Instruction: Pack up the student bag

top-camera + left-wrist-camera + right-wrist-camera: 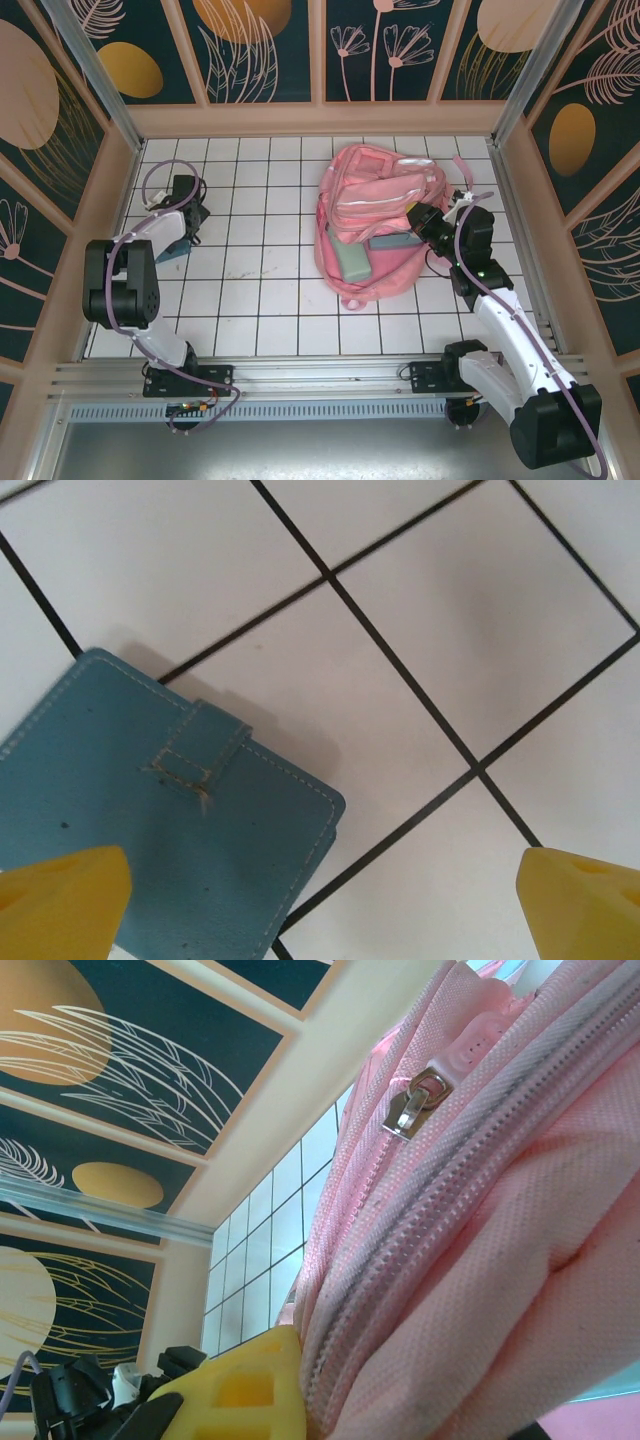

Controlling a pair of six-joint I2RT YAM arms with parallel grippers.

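Observation:
The pink student bag (385,200) lies open at the right middle of the tiled table. A mint-green pencil case (352,260) and a blue flat item (392,243) rest in its opening. My right gripper (428,225) is shut on the bag's right edge. In the right wrist view, one yellow finger (240,1390) presses against the pink fabric (480,1240) under a zipper pull (415,1105), and the other finger is hidden behind the cloth. My left gripper (186,222) hangs open over a blue wallet (150,850), with one fingertip (60,900) above the wallet and the other over bare tile.
The blue wallet (174,251) lies at the left side of the table close to the left wall. Patterned panels (270,50) close in the back and both sides. Bare white tiles (260,260) stretch between the wallet and the bag.

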